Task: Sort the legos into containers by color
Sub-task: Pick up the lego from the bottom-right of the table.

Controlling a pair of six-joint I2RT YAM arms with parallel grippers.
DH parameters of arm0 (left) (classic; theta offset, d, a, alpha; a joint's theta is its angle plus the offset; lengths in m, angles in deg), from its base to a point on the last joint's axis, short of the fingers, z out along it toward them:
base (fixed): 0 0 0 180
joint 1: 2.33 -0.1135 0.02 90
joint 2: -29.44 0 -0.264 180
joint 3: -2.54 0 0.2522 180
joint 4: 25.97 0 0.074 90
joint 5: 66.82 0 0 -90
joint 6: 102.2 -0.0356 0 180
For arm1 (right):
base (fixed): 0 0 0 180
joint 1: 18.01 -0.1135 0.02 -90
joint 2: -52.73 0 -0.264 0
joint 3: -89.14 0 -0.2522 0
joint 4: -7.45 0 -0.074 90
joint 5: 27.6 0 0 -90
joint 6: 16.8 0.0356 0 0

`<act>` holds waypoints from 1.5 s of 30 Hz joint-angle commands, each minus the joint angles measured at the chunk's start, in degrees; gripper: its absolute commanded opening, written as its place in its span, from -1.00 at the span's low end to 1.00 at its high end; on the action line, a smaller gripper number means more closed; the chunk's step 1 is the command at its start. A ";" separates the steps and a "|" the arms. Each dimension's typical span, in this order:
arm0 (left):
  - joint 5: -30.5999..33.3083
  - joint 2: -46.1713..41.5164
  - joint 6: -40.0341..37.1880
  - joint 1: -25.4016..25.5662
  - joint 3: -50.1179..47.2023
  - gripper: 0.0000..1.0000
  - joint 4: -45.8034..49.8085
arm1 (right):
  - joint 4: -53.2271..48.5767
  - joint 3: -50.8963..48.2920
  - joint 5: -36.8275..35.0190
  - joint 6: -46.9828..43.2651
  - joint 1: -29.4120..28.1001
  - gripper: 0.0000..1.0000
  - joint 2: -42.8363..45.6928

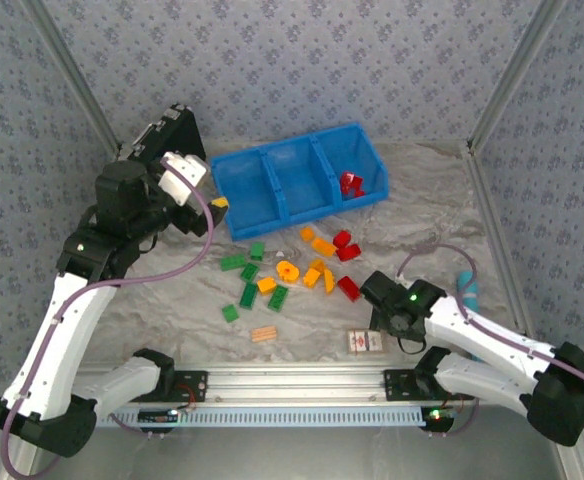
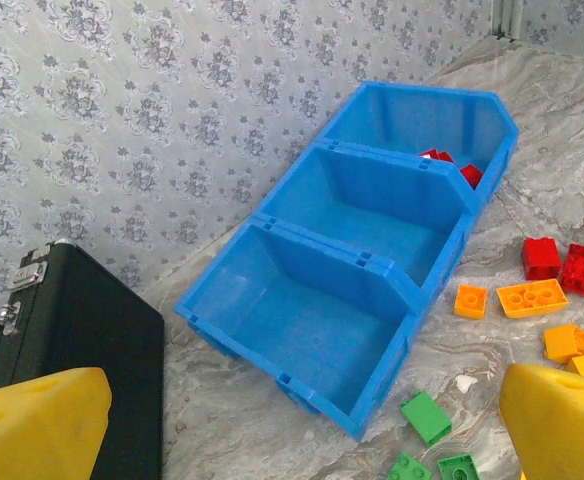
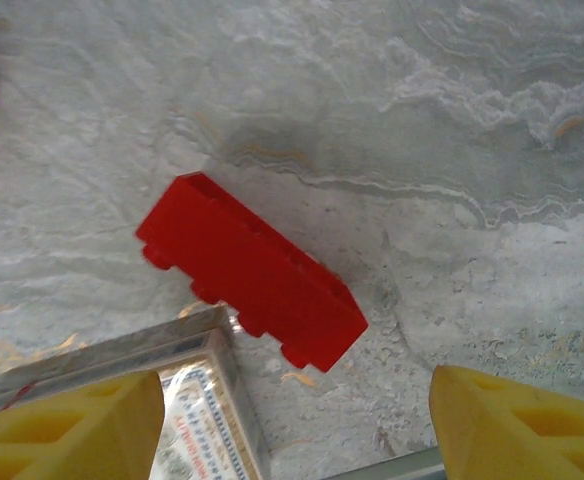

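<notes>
The right gripper is seen partly open, low over the worktop, toward its near edge and right of the middle; nothing is gripped. A red brick lies just ahead of its fingertips, beside a printed card; whether it is touched cannot be told. The left gripper is spread wide and empty before the blue tray, which is set along the far edge. Red bricks are lodged in its right bin, and other legos are scattered mid-worktop.
</notes>
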 commanded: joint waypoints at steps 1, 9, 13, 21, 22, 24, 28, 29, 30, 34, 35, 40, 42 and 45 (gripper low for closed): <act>0.23 0.36 0.23 0.32 0.35 1.00 -1.04 | 1.98 -1.84 -1.11 1.42 1.56 0.44 -0.28; 0.37 1.98 -0.10 0.32 0.82 1.00 -1.16 | 6.35 -2.12 0.22 -1.99 5.55 0.33 -2.08; 0.58 2.68 -0.29 0.32 1.06 1.00 -1.09 | 7.83 -1.39 1.04 -4.38 7.12 0.29 -5.17; 1.37 3.48 -0.91 0.32 1.02 1.00 -1.10 | 9.58 -0.15 2.73 -7.09 9.80 0.09 -9.75; 1.37 3.48 -0.99 0.34 0.84 1.00 -1.18 | 9.93 -0.14 2.86 -7.48 10.15 0.04 -10.15; 1.64 3.63 -1.13 0.32 0.62 1.00 -1.28 | 10.30 -0.14 3.17 -8.02 10.75 -0.03 -10.83; 2.24 4.16 -1.60 0.32 0.75 1.00 -1.27 | 11.00 -0.06 3.81 -8.72 11.66 -0.25 -11.84; 2.39 4.30 -1.61 0.32 0.79 1.00 -1.26 | 11.10 0.03 3.99 -8.99 11.84 -0.32 -12.16; 2.43 4.49 -1.75 0.32 0.88 1.00 -1.20 | 11.10 0.03 4.17 -9.23 12.03 -0.37 -12.36; 2.87 5.04 -2.05 0.32 0.76 1.00 -1.33 | 11.83 0.34 3.95 -10.86 12.64 -0.45 -13.26; 3.00 5.03 -2.22 0.33 0.57 1.00 -1.50 | 11.90 0.39 3.84 -10.91 12.70 -0.46 -13.42; 3.74 5.10 -2.90 0.32 -0.44 1.00 -2.09 | 12.47 1.12 3.28 -11.41 13.84 -0.53 -13.62; 4.06 5.36 -3.26 0.25 -0.20 1.00 -2.08 | 12.12 2.98 2.78 -12.44 13.96 -0.53 -13.64; 4.44 6.28 -3.85 0.25 0.87 1.00 -1.79 | 12.58 9.36 2.73 -17.17 15.38 -0.54 -15.49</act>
